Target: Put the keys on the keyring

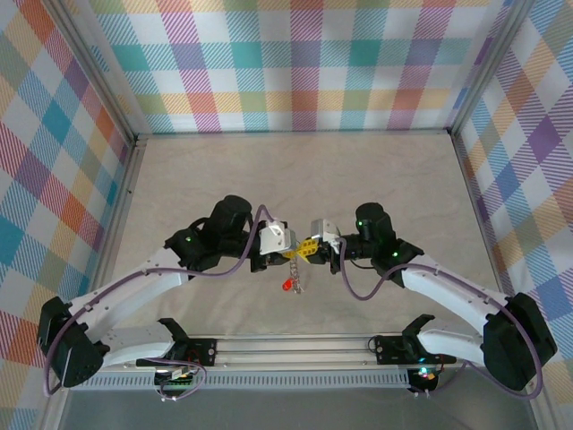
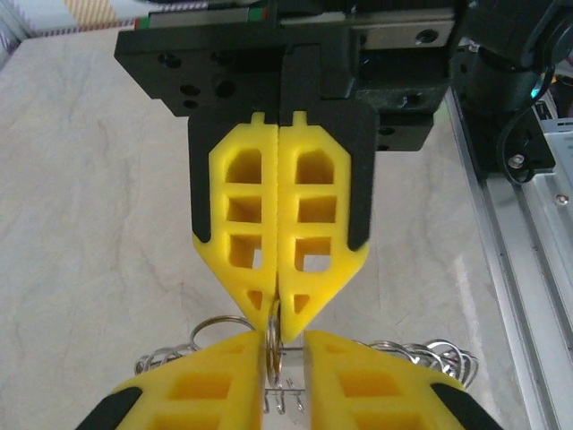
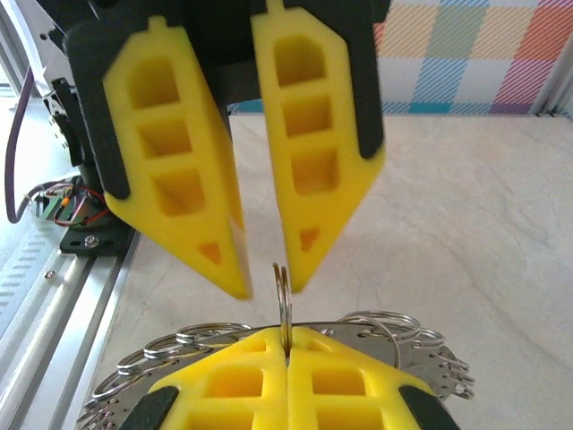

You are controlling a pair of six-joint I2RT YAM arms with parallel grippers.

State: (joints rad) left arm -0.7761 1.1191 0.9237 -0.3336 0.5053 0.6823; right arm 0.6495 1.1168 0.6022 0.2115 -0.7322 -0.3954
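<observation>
In the top view my two grippers meet tip to tip above the table's near middle, the left gripper [image 1: 295, 251] facing the right gripper [image 1: 312, 248]. The keyring [image 3: 283, 300] stands edge-on, a thin double silver loop. My right gripper [image 3: 287, 339] is shut on its lower part. The left gripper [image 2: 284, 345] is open a narrow gap, its yellow fingers on either side of the keyring [image 2: 272, 349]. The keys [image 3: 421, 363] fan out below as silver metal with small rings, also hanging under the grippers [image 1: 294, 269] with a red piece [image 1: 288, 285].
A metal rail [image 1: 295, 345] runs along the near edge by the arm bases. Beige table surface [image 1: 295, 179] stretches behind the grippers, enclosed by plaid walls [image 1: 304, 63] on three sides.
</observation>
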